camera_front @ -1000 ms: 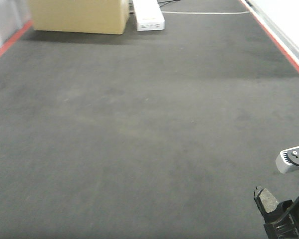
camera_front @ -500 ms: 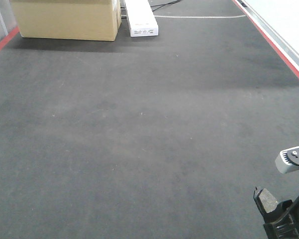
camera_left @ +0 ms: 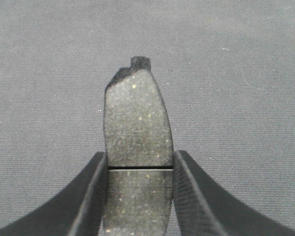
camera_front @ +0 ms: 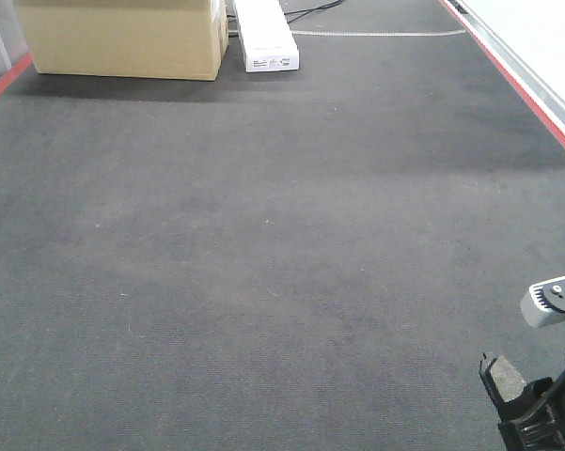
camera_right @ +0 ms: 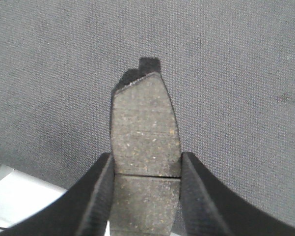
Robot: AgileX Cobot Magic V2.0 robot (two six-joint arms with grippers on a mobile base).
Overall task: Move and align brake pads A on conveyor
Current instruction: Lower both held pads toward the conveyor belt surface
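Two items, both cut off at the lower frame edge (end tab uppermost). We log the first brake pad (camera_left: 137, 118) clamped tight in the left gripper (camera_left: 140, 160), the second brake pad (camera_right: 143, 123) likewise in the right gripper (camera_right: 146, 160); contact with the conveyor (camera_front: 263, 235) below: none.

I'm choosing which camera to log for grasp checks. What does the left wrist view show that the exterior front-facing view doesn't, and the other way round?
Only the left wrist view shows the left tool shut on a brake pad, its groove level with the fingertips and its end tab pointing away. Only the front view shows a cardboard box and a white box at the far end, the red edge strips, and arm hardware in the lower right corner. Both show the dark-grey conveyor, with no pad lying on it in sight.
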